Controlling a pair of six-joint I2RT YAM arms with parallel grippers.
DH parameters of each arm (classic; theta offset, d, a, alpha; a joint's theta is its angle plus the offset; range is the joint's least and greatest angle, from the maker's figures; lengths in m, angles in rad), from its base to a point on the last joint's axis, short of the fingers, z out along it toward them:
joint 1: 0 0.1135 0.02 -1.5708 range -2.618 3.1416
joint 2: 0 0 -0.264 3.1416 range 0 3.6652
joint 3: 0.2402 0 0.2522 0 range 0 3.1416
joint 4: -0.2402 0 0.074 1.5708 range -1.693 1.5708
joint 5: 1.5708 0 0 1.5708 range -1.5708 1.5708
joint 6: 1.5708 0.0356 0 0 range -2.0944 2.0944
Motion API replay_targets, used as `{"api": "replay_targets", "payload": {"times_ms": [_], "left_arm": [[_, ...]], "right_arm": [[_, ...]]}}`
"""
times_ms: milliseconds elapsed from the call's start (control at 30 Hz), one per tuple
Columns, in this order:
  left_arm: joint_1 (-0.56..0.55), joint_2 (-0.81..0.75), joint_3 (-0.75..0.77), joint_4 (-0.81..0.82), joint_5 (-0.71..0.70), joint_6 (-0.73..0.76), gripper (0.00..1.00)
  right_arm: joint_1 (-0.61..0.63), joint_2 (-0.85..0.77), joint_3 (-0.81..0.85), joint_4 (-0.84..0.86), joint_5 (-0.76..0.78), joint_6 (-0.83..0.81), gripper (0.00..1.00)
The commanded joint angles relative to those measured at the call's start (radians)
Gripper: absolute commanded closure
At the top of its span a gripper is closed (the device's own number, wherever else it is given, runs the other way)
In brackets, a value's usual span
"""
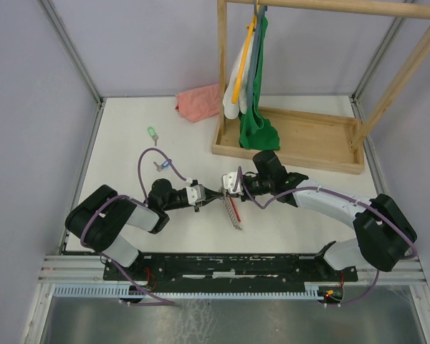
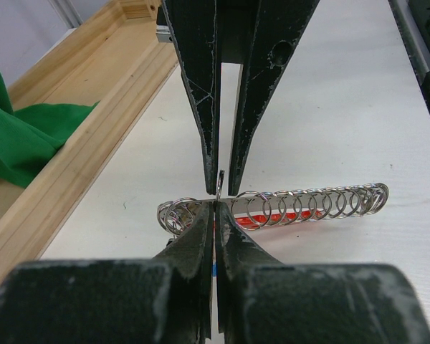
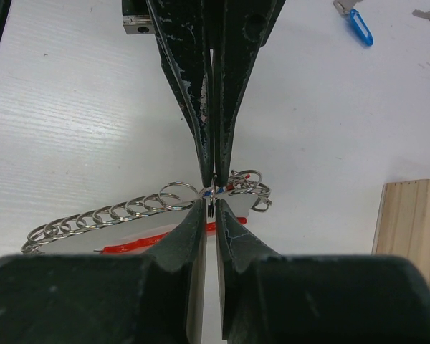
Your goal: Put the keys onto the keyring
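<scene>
Keyring (image 2: 308,204): linked silvery rings, red strap

The left claw (image 2: 215,215) and right claw (image 3: 209,211) are black, scuffed white at the edges. Between their tips the keyring (image 2: 301,204) is silver, a row of overlapping loops, on a red strap (image 3: 132,247). Beyond the right claw, a key (image 3: 358,27) has a blue head. Beyond the left claw: tan wood tray (image 2: 93,136), green cloth (image 2: 21,140). Table (image 2: 344,107) white. Far beyond both, a pink rag (image 1: 199,104).
</scene>
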Motion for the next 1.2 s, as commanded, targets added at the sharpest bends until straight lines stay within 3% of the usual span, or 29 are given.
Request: {"api": "replay_targets", "payload": {"times_ms": [0, 133, 333, 400, 500, 667, 767, 900, 1167], "left_arm": [[-0.003, -0.023, 0.016, 0.022, 0.003, -0.009, 0.97], [-0.004, -0.052, 0.016, -0.014, -0.012, -0.009, 0.93], [-0.002, -0.141, 0.022, -0.125, -0.101, -0.072, 0.71], [-0.004, -0.213, 0.03, -0.208, -0.19, -0.105, 0.64], [-0.002, -0.352, 0.085, -0.479, -0.368, -0.135, 0.54], [0.0, -0.475, 0.183, -0.784, -0.834, -0.275, 0.46], [0.021, -0.446, 0.242, -0.894, -1.019, -0.379, 0.43], [0.072, -0.367, 0.342, -1.02, -1.136, -0.51, 0.43], [0.26, -0.187, 0.518, -1.253, -1.171, -0.651, 0.43]], "right_arm": [[-0.001, 0.006, 0.018, 0.044, -0.02, 0.002, 0.86], [-0.002, 0.004, 0.014, 0.045, -0.018, -0.002, 0.99], [-0.026, -0.016, -0.021, 0.104, -0.043, 0.029, 0.99], [-0.038, -0.023, -0.039, 0.139, -0.051, 0.046, 0.99], [-0.047, -0.019, -0.065, 0.192, -0.051, 0.066, 0.99], [-0.05, 0.0, -0.086, 0.251, -0.058, 0.089, 0.99], [-0.05, 0.0, -0.105, 0.301, -0.069, 0.105, 0.99], [-0.051, -0.001, -0.116, 0.327, -0.074, 0.112, 0.99], [-0.05, 0.017, -0.126, 0.36, -0.087, 0.117, 0.99]]}}
